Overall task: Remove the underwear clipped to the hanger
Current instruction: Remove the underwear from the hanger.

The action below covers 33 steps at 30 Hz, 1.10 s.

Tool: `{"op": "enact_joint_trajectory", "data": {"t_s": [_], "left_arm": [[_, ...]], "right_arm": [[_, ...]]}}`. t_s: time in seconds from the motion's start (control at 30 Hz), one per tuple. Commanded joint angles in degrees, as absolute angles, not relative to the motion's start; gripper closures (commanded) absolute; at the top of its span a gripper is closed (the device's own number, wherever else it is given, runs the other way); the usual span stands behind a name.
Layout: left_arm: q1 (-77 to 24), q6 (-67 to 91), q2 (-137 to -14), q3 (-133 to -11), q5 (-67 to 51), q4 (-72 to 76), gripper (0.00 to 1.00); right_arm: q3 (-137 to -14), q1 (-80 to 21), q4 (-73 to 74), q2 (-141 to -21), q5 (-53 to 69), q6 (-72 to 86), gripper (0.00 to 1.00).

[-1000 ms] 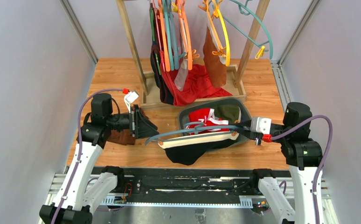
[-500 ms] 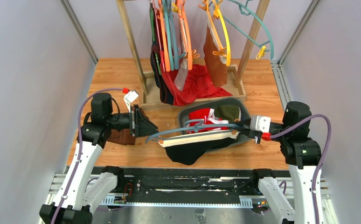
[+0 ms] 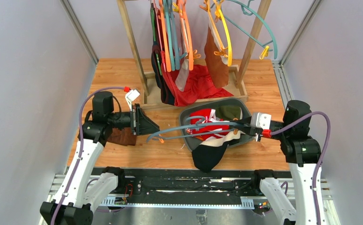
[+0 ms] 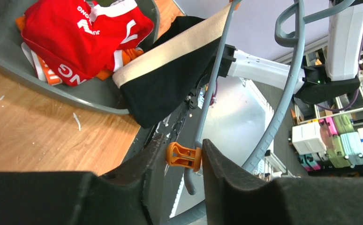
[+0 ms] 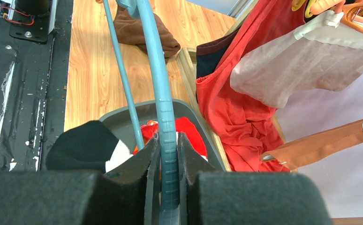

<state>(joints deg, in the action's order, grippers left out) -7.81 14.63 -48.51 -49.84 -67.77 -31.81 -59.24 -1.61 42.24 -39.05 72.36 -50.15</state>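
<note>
1. Blue-grey hanger (image 5: 160,93) lies level above the wooden table (image 3: 118,75), stretched between the two arms.
2. At its right end the right gripper (image 5: 169,150) is clamped tight on the thick bar, one pad on each side with no gap.
3. At the left end the left gripper (image 4: 183,157) stands narrow, its pads pressing both sides of the orange clip (image 4: 179,154) on the thin lower bar.
4. No cloth is in that clip.
5. Black briefs (image 3: 210,154) with a cream waistband hang from the right part of the hanger, near the right gripper.
6. They droop in a bunch over the near rim of the grey bin (image 4: 53,89) and down toward the near edge of the table.
7. Whether a clip holds their upper corner cannot be told.
8. Red briefs (image 4: 76,33) with white trim lie inside the bin, apart from the hanger.
9. A dark brown cloth (image 3: 121,137) lies on the table just beside the left arm.
10. Behind the bin a wooden rack (image 3: 132,42) carries more hangers in orange, yellow and teal, with a large red cloth (image 3: 198,86) draped at its foot.
</note>
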Motion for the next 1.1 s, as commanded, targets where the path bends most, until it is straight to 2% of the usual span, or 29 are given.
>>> {"op": "enact_joint_trajectory", "data": {"t_s": [0.0, 0.1, 0.2, 0.47, 0.63, 0.9, 1.07], "left_arm": [[-7.29, 14.1, -48.31, -51.69, -68.8, -32.43, 0.61], [-7.29, 13.45, -47.71, -51.92, -68.41, -32.43, 0.44], [-7.25, 10.86, -46.93, -52.89, -67.16, -33.26, 0.33], [-7.29, -5.71, -44.51, -58.38, -51.19, -38.71, 0.16], [-7.29, -10.47, -41.67, -57.49, -44.91, -35.17, 0.12], [-7.35, -19.99, -41.29, -59.45, -50.26, -39.29, 0.09], [-7.38, -27.73, -40.67, -59.82, -53.85, -43.01, 0.13]], "right_arm": [[-58.39, -2.46, 37.97, -39.2, 71.74, -47.44, 0.99], [-57.89, -2.71, 37.13, -39.24, 71.61, -46.28, 0.99], [-57.29, -2.9, 37.37, -39.12, 71.54, -46.23, 0.99], [-56.86, -3.24, 43.16, -39.31, 70.99, -50.75, 0.99], [-56.9, -4.04, 43.32, -40.17, 70.84, -49.68, 0.99], [-56.56, -8.83, 40.35, -41.55, 65.74, -44.88, 1.0], [-56.63, -14.35, 37.9, -42.43, 60.84, -42.56, 0.99]]}}
